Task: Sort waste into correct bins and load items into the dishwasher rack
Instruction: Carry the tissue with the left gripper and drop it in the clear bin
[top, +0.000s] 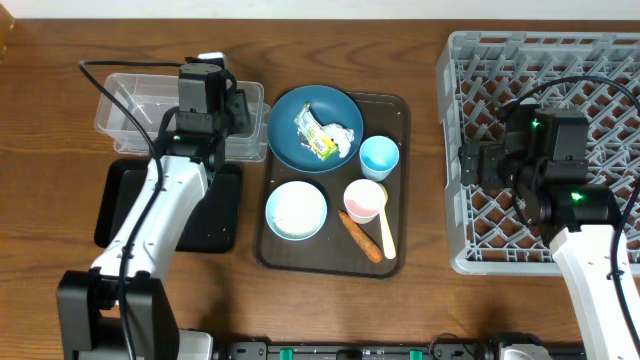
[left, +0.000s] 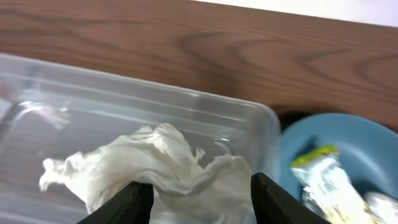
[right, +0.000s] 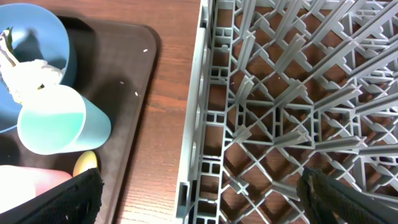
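L end effector (left: 202, 200) hovers over clear tub (top: 135, 105), fingers apart; white wrapper (left: 155, 165) lies loose in the tub just below them. R end effector (right: 199, 199) is spread wide, empty, over rack (top: 600, 45). Prob next: yellow-green wrapper (top: 322, 140) in dark blue bowl (top: 290, 140), just right of the tub, long axis diagonal, L arm nearer.

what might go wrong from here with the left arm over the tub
1. The white wrapper lies right between the left fingers in the clear tub; it may snag on one and get dragged out when the arm lifts.
2. The carrot piece lies close beside the pale yellow spoon on the brown tray; a grab for it may catch the spoon too.
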